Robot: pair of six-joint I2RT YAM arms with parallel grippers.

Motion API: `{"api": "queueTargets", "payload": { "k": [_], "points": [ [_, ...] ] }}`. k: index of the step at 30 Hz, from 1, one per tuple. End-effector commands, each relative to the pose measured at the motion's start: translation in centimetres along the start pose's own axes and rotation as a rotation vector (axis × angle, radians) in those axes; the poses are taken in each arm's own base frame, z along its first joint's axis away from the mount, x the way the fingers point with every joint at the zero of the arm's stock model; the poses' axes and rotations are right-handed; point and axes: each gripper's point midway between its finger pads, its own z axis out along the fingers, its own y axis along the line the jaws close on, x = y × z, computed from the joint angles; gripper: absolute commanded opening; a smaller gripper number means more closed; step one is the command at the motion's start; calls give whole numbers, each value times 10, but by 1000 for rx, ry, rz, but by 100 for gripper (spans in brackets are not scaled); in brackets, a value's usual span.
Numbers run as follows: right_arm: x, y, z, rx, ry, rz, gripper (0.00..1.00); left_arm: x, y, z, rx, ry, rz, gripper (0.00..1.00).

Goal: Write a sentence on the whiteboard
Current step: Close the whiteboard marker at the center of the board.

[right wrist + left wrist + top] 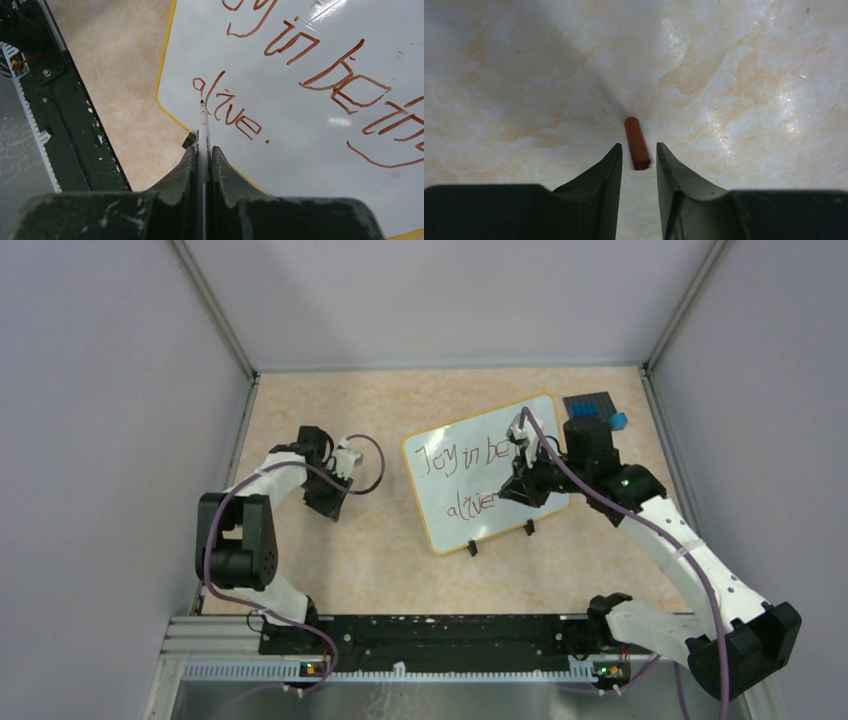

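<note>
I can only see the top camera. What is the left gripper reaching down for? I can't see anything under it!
Observer: A short red-brown cylinder, maybe a pen cap, lies on the table. Its near end sits between the open fingers of the left gripper, not yet pinched.
Operator: Cool! The right arm hides some words. Is there a dot at the end?
Observer: Yes. Just past the pen clamped in the right gripper, the sentence on the whiteboard ends "alive" with a full stop.
</note>
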Motion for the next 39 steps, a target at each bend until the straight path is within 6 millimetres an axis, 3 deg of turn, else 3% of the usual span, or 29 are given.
{"api": "queueTargets", "payload": {
  "k": [1, 7, 10, 13, 15, 19, 25, 28, 32, 39],
  "points": [
    [-15, -3, -3, 8, -44, -18, 0, -8, 9, 5, -51, -25, -18, 29],
    [-22, -1, -7, 6, -46, -26, 0, -29, 7, -12, -33, -87, -19, 2],
    [-32, 2, -11, -8, -63, -28, 0, -48, 3, -41, -4, -147, 7, 0],
    [-43, 7, -15, -29, -85, -32, 0, -79, -3, -88, 59, -283, 17, 0],
    [-52, 9, -17, -37, -106, -34, 0, -108, -10, -134, 121, -429, 42, 0],
    [-70, 13, -19, -64, -150, -27, 0, -145, -31, -212, 179, -680, 86, 0],
    [-94, 19, -21, -106, -209, -27, 0, -164, -93, -296, 393, -957, 256, 0],
    [-103, 21, -18, -139, -239, -23, 0, -160, -129, -309, 540, -1001, 348, 0],
    [-117, 33, -16, -244, -286, 6, 0, -142, -176, -301, 810, -989, 401, 0],
    [-140, 56, -22, -456, -364, 119, 0, -117, -223, -284, 1083, -885, 456, 0]
  ]
}}
